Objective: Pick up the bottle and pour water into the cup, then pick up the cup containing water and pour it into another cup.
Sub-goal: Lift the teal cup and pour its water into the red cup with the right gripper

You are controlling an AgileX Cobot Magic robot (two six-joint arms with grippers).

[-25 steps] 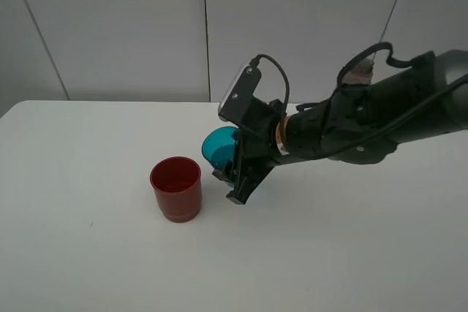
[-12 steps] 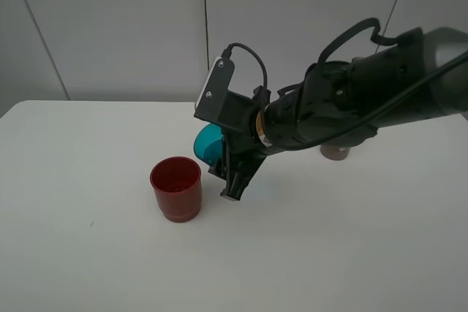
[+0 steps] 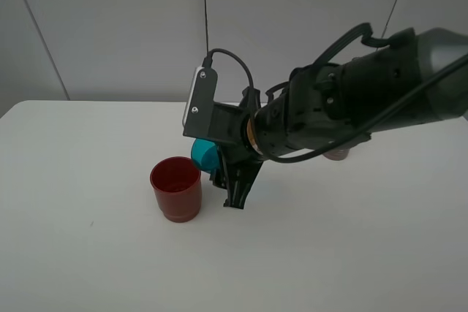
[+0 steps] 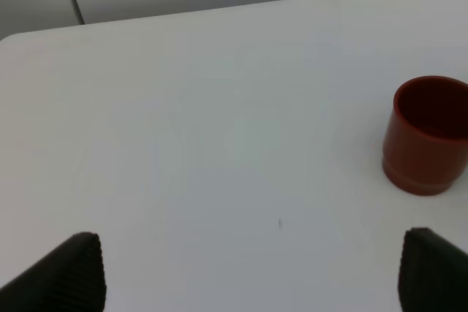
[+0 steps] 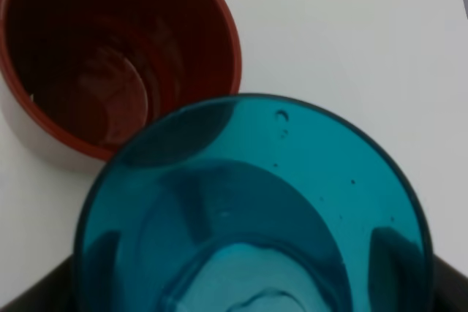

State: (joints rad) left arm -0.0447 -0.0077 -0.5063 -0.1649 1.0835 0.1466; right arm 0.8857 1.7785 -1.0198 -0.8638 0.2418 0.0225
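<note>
Since the right gripper (image 3: 232,184) clamps the cup (image 3: 205,156) tilted, mouth just at the near rim of another cup (image 3: 175,188) and not clearly over it, we flag a spill risk: water may hit the table (image 3: 329,253). We see the left gripper (image 4: 256,279) wide, empty.

The right arm (image 3: 380,100) stretches in from the right, wrist rolled over, so the right gripper (image 3: 232,185) points steeply downward with its jaws clamped on the tilted cup (image 3: 204,156). The left gripper (image 4: 252,275) looks down from above, its two dark fingers (image 4: 69,272) spread wide apart.
</note>
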